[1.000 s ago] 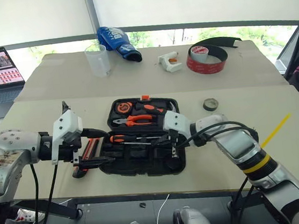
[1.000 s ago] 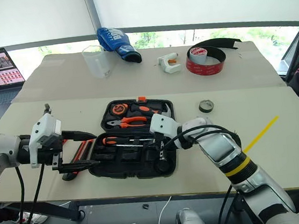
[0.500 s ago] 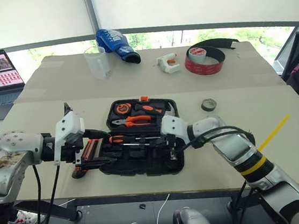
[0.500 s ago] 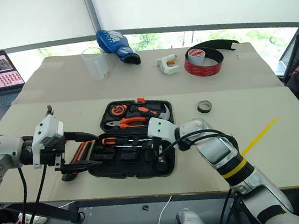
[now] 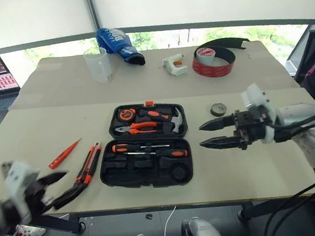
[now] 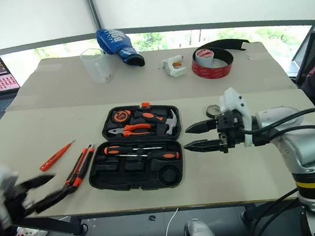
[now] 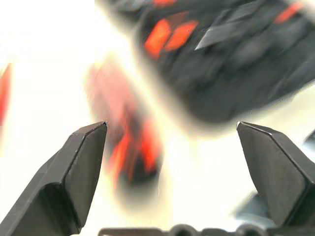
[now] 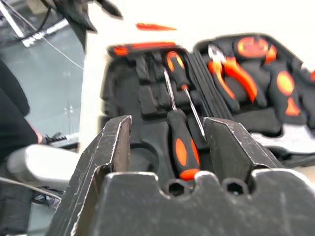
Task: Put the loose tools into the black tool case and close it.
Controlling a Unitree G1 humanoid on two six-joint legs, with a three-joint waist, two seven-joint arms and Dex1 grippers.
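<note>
The open case lies mid-surface with two screwdrivers slotted, while knife and red screwdriver wait loose at its left, both grippers, left and right, standing clear, jaws wide and empty.

Tool case mid-table, 2 screwdrivers inside (front half); knife, thin screwdriver left; tape roll right.

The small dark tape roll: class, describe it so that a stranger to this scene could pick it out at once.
Start at the open black tool case mid-table. The small dark tape roll lies flat on the table past the case's right side. Unlike the big red tape roll farther back, it is small and dull grey.
</note>
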